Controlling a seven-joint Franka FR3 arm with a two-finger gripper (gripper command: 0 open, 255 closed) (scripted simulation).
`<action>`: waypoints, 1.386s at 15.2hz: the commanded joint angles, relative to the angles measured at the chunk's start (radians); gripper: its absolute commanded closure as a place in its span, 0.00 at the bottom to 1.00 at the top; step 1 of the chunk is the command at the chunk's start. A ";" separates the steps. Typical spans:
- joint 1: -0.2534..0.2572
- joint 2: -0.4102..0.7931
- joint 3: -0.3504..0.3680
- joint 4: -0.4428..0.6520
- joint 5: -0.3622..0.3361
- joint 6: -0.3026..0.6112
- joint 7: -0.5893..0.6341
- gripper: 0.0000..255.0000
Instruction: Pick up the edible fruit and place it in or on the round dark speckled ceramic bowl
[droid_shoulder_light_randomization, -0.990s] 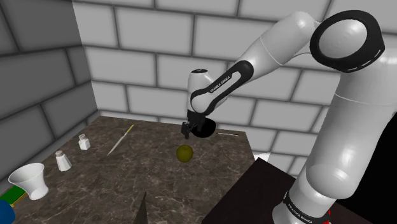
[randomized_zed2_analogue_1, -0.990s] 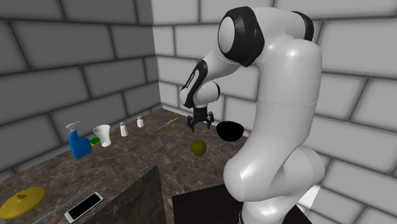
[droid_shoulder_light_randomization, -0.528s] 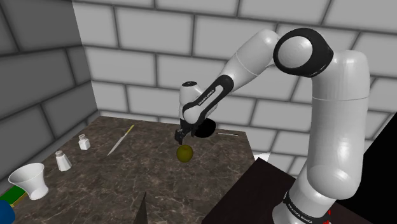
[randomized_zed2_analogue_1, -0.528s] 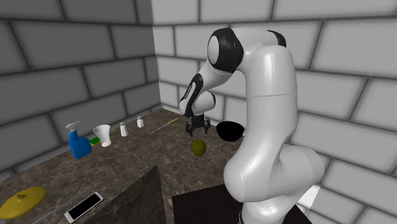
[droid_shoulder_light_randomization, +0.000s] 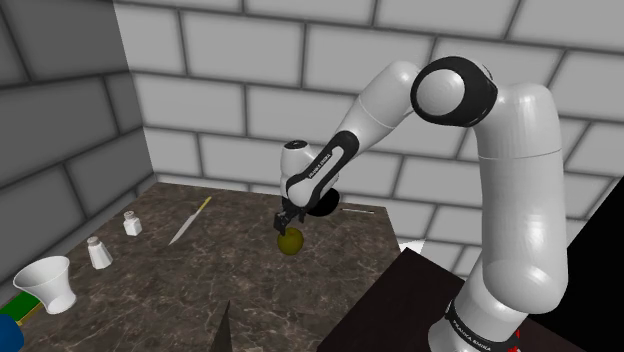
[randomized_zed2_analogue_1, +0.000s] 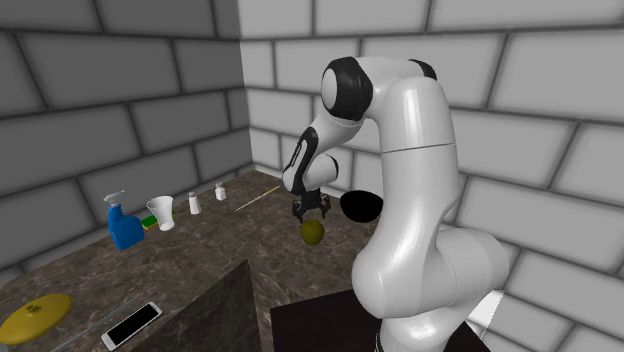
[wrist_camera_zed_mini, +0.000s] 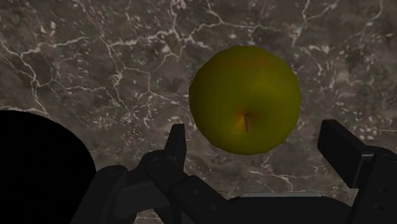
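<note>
A yellow-green apple (wrist_camera_zed_mini: 246, 98) sits on the dark marble counter, stem up, also seen as the apple (droid_shoulder_light_randomization: 290, 240) and the apple (randomized_zed2_analogue_1: 313, 232). My gripper (wrist_camera_zed_mini: 257, 143) hovers just above it, open, with the fingers standing wide on either side and not touching the fruit. From the side the gripper (droid_shoulder_light_randomization: 287, 222) hangs right over the apple, and likewise the gripper (randomized_zed2_analogue_1: 311, 211). The round dark bowl (randomized_zed2_analogue_1: 361, 206) rests on the counter just beyond the apple, partly hidden behind the hand as the bowl (droid_shoulder_light_randomization: 324, 204); its dark rim (wrist_camera_zed_mini: 38, 165) lies beside the left finger.
A knife (droid_shoulder_light_randomization: 189, 220) and two small shakers (droid_shoulder_light_randomization: 112, 239) lie toward the shoulder view's left, with a white cup (droid_shoulder_light_randomization: 46, 283) near the front edge. A blue spray bottle (randomized_zed2_analogue_1: 124, 226), a yellow lid (randomized_zed2_analogue_1: 35, 317) and a phone (randomized_zed2_analogue_1: 132, 324) stand along the counter.
The arm has lowered the open gripper from well above the counter down to just over the apple. The apple and bowl have not moved.
</note>
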 joint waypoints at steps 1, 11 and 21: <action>0.000 0.004 -0.001 0.001 -0.001 0.003 0.001 0.00; 0.000 0.003 -0.001 0.001 -0.001 0.003 0.001 1.00; -0.007 -0.054 0.010 -0.004 0.015 -0.049 -0.014 1.00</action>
